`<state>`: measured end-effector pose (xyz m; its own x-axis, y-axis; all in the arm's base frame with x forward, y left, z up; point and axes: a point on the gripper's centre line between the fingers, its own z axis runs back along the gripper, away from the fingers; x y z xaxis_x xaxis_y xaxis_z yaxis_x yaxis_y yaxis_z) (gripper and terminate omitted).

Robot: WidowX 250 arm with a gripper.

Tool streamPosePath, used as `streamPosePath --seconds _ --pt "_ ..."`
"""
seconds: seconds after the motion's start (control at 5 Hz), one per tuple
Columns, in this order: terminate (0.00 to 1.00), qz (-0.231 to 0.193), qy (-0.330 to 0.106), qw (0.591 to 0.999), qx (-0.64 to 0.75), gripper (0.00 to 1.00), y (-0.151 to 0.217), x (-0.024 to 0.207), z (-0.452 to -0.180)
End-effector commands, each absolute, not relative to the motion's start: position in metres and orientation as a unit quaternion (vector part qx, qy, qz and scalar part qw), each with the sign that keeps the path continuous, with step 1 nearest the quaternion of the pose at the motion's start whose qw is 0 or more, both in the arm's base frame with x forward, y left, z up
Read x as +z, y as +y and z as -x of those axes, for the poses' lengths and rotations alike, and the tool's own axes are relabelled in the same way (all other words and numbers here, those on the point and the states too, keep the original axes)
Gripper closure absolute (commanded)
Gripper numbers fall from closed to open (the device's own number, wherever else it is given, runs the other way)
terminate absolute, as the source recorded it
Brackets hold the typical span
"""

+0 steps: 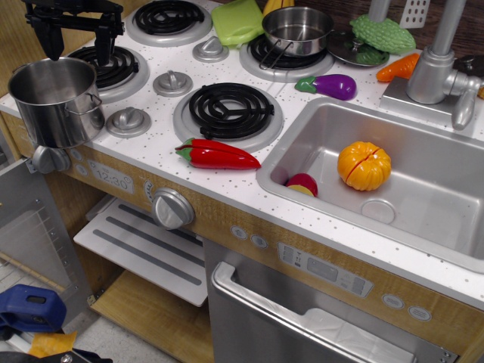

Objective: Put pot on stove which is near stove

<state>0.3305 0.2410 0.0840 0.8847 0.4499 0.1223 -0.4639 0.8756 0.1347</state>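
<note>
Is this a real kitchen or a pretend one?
It looks like a pretend play kitchen. The stove has toy coil burners, plastic food like the red pepper lies on it, and a toy pumpkin sits in the little sink.

We see the pot point(54, 100), a tall shiny steel cylinder with a rolled rim and small loop handles, standing upright and empty at the front left corner of the stove point(162, 125), whose white speckled top carries four black coil burners.
</note>
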Motion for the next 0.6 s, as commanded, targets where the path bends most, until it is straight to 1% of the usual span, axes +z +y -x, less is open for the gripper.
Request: streamPosePath --seconds 0.0,0.2,0.4 --pt "0.0 -0.08 -0.044 0.967 0.236 0.0 0.241 0.084 -0.3305" --pt "0.0 -0.072 -0.04 0.965 0.247 0.0 0.2425 0.0829 -0.3335" --pt "0.0 -0.072 -0.045 0.964 0.251 0.0 0.2414 0.0822 -0.335"
